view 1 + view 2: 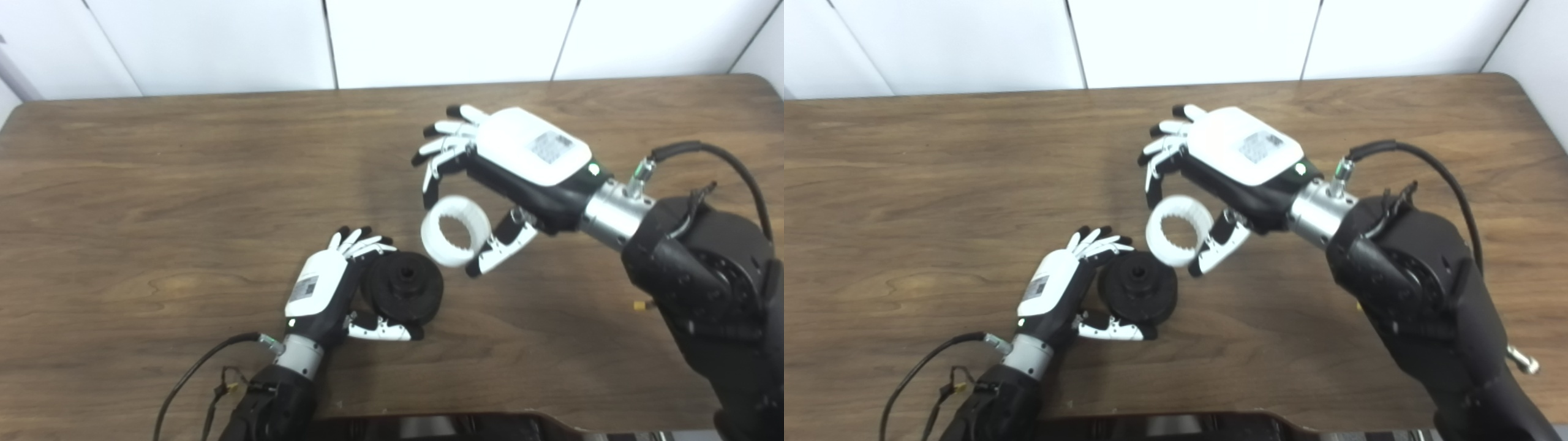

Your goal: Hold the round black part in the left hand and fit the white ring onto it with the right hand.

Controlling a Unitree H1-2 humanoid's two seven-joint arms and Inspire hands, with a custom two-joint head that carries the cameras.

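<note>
my left hand [324,288] grips the black part [404,293] low over the counter [153,202], fingers curled behind it and thumb under its front edge, with the raised hub facing up and toward the right. my right hand [508,177] pinches the ring [456,231] between thumb and fingers, just above and to the right of the part, close but not yet touching as far as i can tell. the ring's toothed bore is tilted toward me, so i judge the step now is alignment: i want to roll the right wrist until the bore faces the hub squarely, then bring it in along the hub's axis, not sideways. i'd hold the left hand steady and go slowly, since a cocked ring could jam on the hub or slip from the pinch. the inner teeth may need a slight twist to seat.
</note>
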